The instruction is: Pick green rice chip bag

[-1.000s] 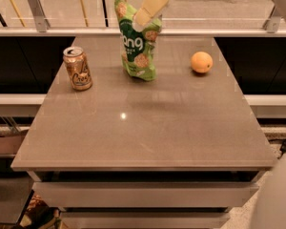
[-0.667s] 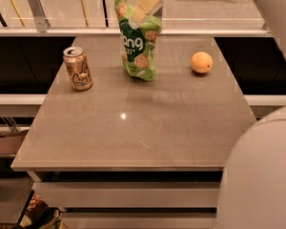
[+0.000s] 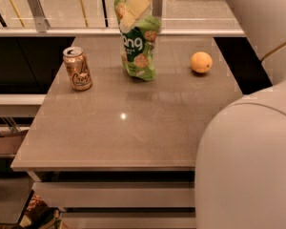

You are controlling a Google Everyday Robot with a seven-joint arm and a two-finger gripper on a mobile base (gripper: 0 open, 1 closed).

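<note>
The green rice chip bag (image 3: 139, 51) stands upright on the grey table (image 3: 133, 123) at the back middle, its base resting on the tabletop. My gripper (image 3: 142, 17) comes down from the top edge of the view in front of the bag's top. Its cream finger (image 3: 133, 7) lies across the front of the bag's upper left part. A grey railing post stands behind the bag's upper right. The jaws are apart, with the bag's crinkled top behind them. My arm's large pale shell (image 3: 248, 156) fills the right foreground.
A tan soda can (image 3: 77, 68) stands left of the bag. An orange (image 3: 201, 62) lies to the bag's right. A glass railing with metal posts (image 3: 35, 8) runs behind the table. A dark drop lies on both sides of the table.
The cream finger has shifted left and lower in front of the bag's top. My arm's shell has swung in to cover the right foreground. The bag, can and orange have not moved.
</note>
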